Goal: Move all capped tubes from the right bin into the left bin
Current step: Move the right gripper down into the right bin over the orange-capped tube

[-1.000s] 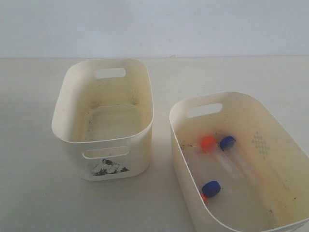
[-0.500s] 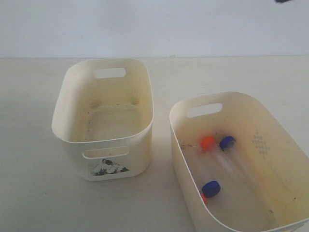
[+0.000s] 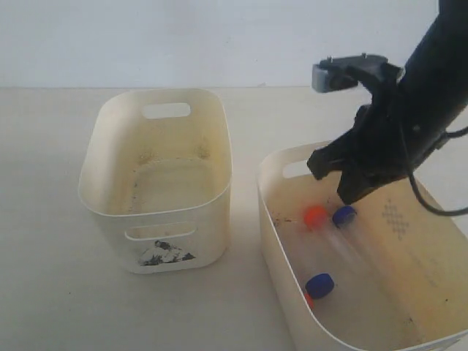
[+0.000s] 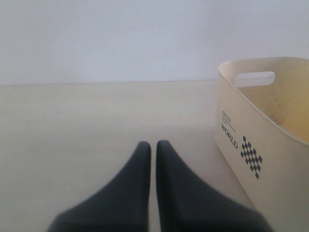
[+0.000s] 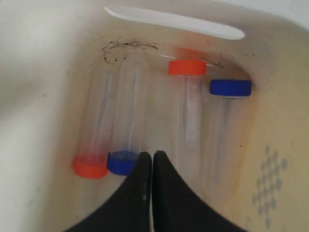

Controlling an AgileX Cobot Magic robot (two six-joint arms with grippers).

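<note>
The right gripper (image 5: 148, 157) hangs over the right bin (image 3: 365, 144), its 2 black fingers pressed together with nothing between them. All 4 tubes (image 5: 159, 116) lie on the floor of that bin, right under and just ahead of the fingertips. They lie side by side with their long axes parallel, running down the length of the bin toward its slot handle (image 5: 174, 21). 2 have their caps at the handle end, 1 orange and 1 blue. The other 2 point the opposite way, and the blue-capped tube (image 5: 126, 121) of that pair has its cap just beside the fingertips, so it looks the closest pick. To my eye, the fingers must spread and straddle a tube across its narrow width, not along it.

The left bin (image 3: 157, 93) stands just beside the right one on the table (image 3: 44, 219), and I see nothing in it. The left gripper (image 4: 150, 145) is closed on nothing too, over bare table and well apart from the tubes, so the right arm is plainly the nearer one.
</note>
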